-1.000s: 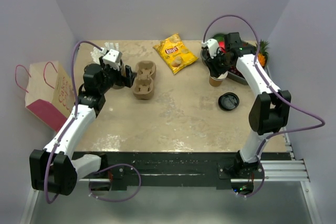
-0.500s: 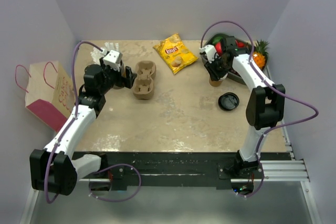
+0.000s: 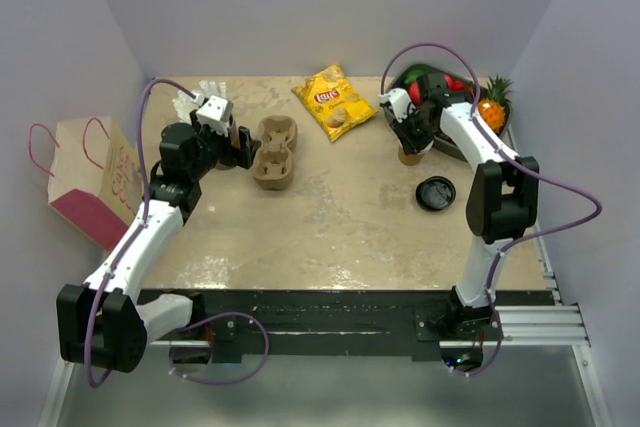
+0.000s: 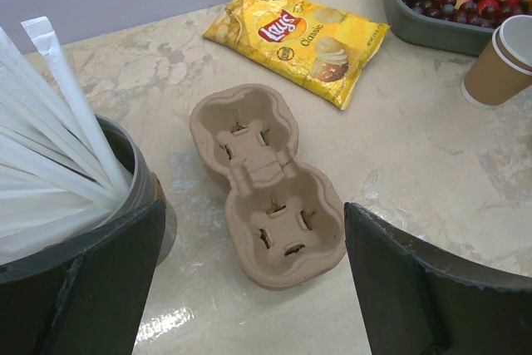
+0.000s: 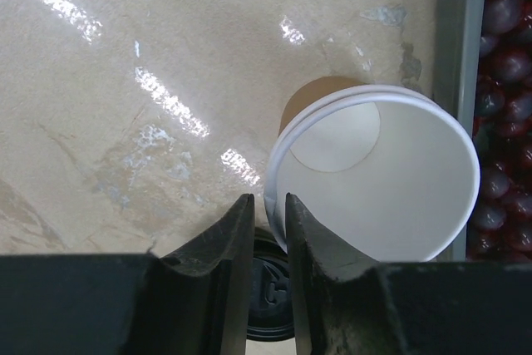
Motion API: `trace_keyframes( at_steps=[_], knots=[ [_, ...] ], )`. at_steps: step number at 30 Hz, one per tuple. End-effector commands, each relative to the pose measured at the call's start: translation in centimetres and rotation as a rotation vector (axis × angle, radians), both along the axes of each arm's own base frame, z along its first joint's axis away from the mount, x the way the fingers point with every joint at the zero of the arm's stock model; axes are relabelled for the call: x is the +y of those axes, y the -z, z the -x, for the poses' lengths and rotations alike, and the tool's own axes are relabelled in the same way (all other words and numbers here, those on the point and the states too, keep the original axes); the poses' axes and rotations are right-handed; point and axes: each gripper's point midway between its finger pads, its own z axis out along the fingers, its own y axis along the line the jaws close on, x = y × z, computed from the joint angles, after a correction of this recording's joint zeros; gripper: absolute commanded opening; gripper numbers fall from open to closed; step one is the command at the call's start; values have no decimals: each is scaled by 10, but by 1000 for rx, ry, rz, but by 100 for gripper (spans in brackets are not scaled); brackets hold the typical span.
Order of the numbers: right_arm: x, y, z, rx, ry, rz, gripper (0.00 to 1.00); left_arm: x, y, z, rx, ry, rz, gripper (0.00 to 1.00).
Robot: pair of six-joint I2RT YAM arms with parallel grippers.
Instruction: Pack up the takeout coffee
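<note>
— Overhead, where was the cup?
— The lidless paper cup (image 3: 410, 155) stood directly under the right gripper (image 3: 412, 138). A black lid (image 3: 435, 192) lay apart, toward that arm's base. The left gripper (image 3: 241, 145) faced the cup carrier (image 3: 275, 152).
— Left wrist?
— Its jaws stood wide apart, and the carrier lay ahead between them, untouched.
— Right wrist?
— The fingers (image 5: 324, 255) were nearly together, astride the cup's rim. I couldn't tell whether they pinched it.

I see a pulp two-cup carrier (image 4: 262, 193) lying flat on the table (image 3: 330, 227), with a yellow Lay's bag (image 4: 303, 35) behind it. Wrapped straws (image 4: 50, 147) stand nearby. The grey tray (image 4: 424, 29) holds fruit, probably grapes. A handled paper bag (image 3: 90, 182) sits left of the table.
</note>
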Motion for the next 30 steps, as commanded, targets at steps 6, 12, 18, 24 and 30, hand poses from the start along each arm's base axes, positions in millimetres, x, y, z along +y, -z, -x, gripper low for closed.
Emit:
trace_keyframes(
  at_steps=[6,12,18,24,30],
  knots=[
    [0,-18,-15,-51,-3,1,23,-1,-15,-3,-61,1,4,92],
    [0,-34,-21,-88,2,2,23,-2,-15,-3,-63,4,14,92],
    [0,-35,-24,-83,2,6,23,-4,-13,-5,-60,8,17,92],
    [2,-30,-23,-61,-11,-3,23,-3,-12,-6,-57,5,13,92],
    [10,-36,-15,-62,-60,-38,33,-3,-11,-7,-53,7,11,92]
  ],
)
